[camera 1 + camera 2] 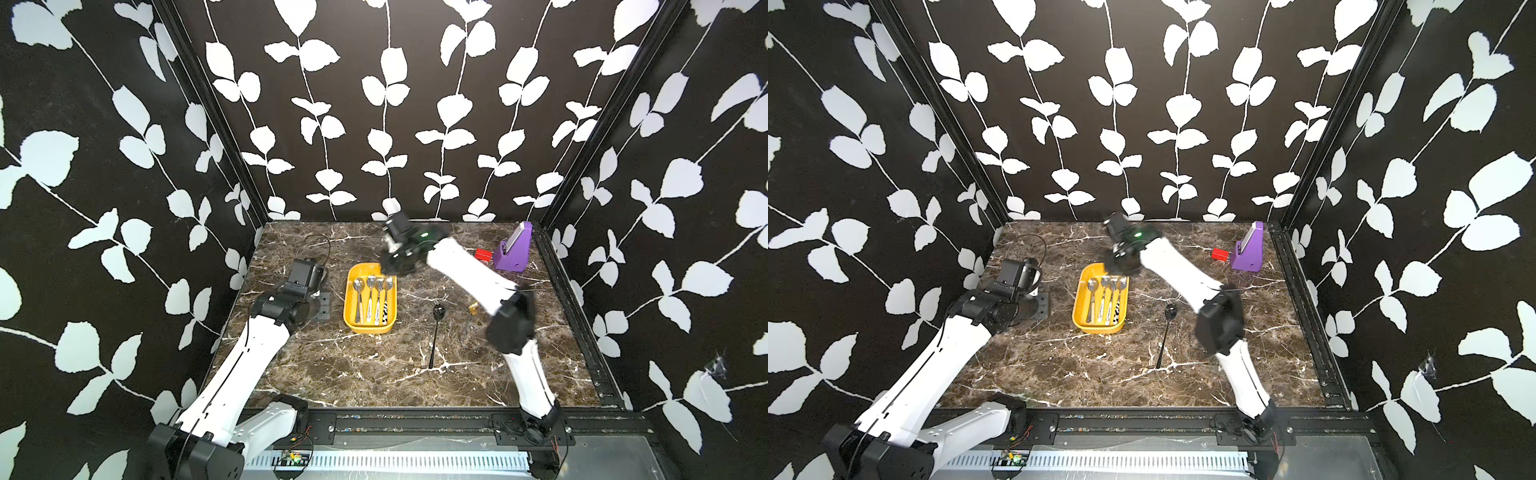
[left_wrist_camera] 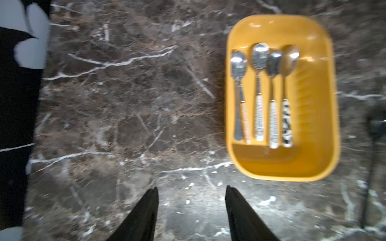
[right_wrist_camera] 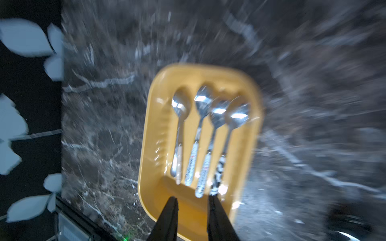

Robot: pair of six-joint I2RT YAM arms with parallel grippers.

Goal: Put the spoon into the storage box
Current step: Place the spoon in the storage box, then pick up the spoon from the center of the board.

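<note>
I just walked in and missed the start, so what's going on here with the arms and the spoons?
The right gripper hangs over the yellow storage box, jaws slightly apart and empty. Five spoons lie in it. A black spoon lies on the marble table right of the box, not yet put in. The left gripper is open and empty, left of the box.

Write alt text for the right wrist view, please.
A yellow storage box on a marble table holds a row of spoons, handles toward the camera. The right gripper, open and empty, hangs above it. The picture is motion-blurred.
</note>
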